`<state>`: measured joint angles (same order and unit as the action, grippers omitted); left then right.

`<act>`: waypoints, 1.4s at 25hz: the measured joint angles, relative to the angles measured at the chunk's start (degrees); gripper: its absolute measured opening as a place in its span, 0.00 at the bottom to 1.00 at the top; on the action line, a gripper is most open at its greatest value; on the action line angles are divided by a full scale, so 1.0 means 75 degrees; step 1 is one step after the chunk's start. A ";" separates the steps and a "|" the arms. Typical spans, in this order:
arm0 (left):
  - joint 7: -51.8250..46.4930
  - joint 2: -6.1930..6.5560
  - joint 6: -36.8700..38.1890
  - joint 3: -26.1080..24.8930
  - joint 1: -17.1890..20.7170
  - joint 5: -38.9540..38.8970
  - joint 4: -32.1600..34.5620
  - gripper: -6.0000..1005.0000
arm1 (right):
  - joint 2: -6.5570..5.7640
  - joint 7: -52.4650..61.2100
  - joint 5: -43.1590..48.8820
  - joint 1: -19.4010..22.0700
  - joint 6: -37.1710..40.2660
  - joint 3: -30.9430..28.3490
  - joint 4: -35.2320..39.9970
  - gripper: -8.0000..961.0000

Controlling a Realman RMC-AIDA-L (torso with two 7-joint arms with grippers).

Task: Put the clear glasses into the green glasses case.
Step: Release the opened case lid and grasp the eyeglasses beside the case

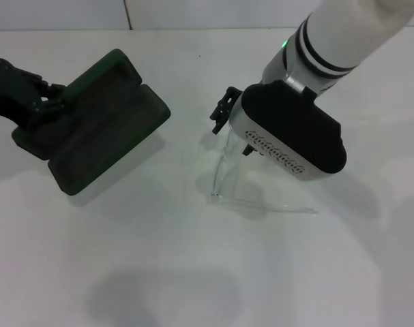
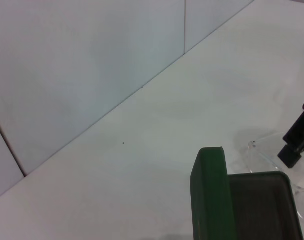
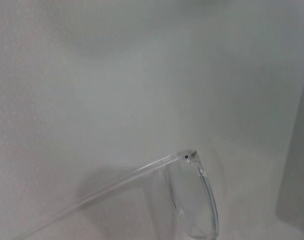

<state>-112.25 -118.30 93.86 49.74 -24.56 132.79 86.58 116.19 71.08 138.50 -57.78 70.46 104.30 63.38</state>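
The green glasses case (image 1: 104, 126) is held up open over the left of the white table, dark lining up. My left gripper (image 1: 46, 102) is shut on its far left edge. The left wrist view shows one corner of the case (image 2: 212, 200) close up. The clear glasses (image 1: 224, 174) stand tilted right of centre, one clear arm stretched along the table toward the right. My right gripper (image 1: 235, 133) hovers just over their upper end, part open, its tips showing past the wrist housing. The glasses' hinge (image 3: 189, 156) shows close in the right wrist view. The left wrist view catches the glasses (image 2: 262, 152) beside a black right finger (image 2: 296, 142).
The white table (image 1: 193, 272) runs to a pale wall (image 2: 81, 65) at the back. My right arm's white forearm (image 1: 343, 34) comes in from the upper right.
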 joint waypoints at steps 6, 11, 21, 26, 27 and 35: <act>0.0002 0.0000 0.0000 0.0000 0.0039 0.0000 -0.0018 0.21 | 0.0000 -0.0271 -0.0359 -0.0269 -0.0345 0.0116 -0.0626 0.57; 0.0003 -0.0013 -0.0003 0.0000 0.0076 0.0000 -0.0022 0.21 | 0.0001 -0.0442 -0.0677 -0.0545 -0.0703 0.0303 -0.1197 0.56; 0.0006 -0.0023 -0.0044 0.0000 0.0078 0.0000 -0.0024 0.21 | 0.0000 -0.0840 -0.1114 -0.0705 -0.1226 0.0700 -0.1748 0.55; 0.0031 -0.0023 -0.0056 0.0000 0.0069 0.0001 -0.0024 0.21 | 0.0000 -0.0931 -0.1288 -0.0739 -0.1387 0.0859 -0.1895 0.55; 0.0042 -0.0027 -0.0056 0.0000 0.0072 0.0001 -0.0025 0.21 | 0.0000 -0.0942 -0.1301 -0.0746 -0.1393 0.0876 -0.1923 0.55; 0.0092 -0.0081 -0.0059 0.0000 0.0111 0.0001 -0.0025 0.21 | 0.0000 -0.0957 -0.1454 -0.0780 -0.1591 0.1092 -0.2057 0.52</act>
<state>-111.56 -118.91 93.42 49.74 -23.73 132.80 86.39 116.19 63.90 127.60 -63.63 58.53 112.48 47.96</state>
